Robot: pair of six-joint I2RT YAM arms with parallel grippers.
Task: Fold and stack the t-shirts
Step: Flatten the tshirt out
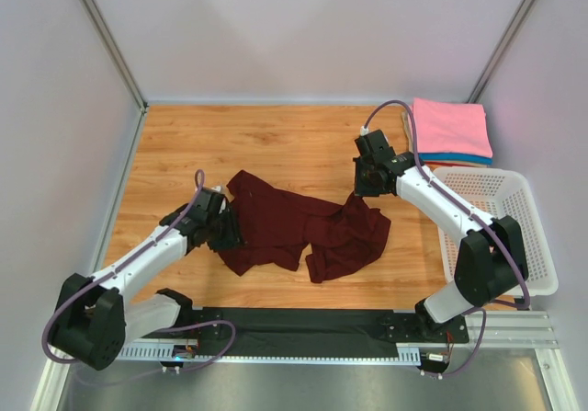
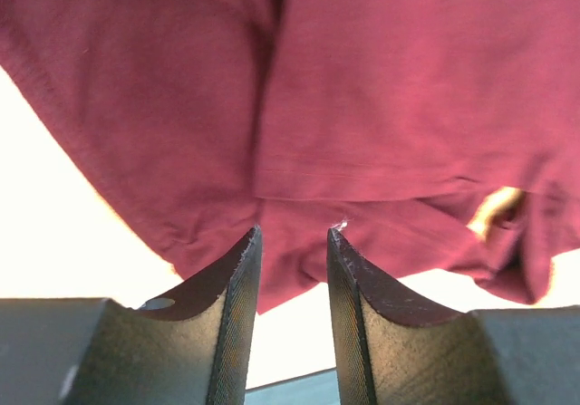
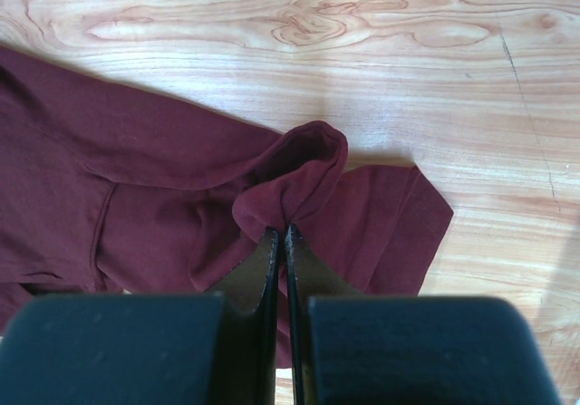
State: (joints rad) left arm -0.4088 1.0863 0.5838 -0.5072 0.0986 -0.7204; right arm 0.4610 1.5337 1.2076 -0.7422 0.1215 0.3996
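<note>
— Well, where is the maroon t-shirt (image 1: 294, 232)?
— Crumpled on the table (image 1: 276, 140). The right gripper (image 3: 281, 231) has its jaws clenched on a raised fold at its right side.
— And the left gripper (image 2: 294, 233)?
— Jaws parted, tips at the shirt's left edge.

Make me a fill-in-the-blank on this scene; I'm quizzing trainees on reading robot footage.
1. The t-shirt pinched by the right gripper is ____ in colour.
2. The top shirt of the folded stack is ____.
3. The white basket stands by the ____ arm.
4. The jaws of the left gripper stand ____.
Missing words: maroon; pink; right; open.
</note>
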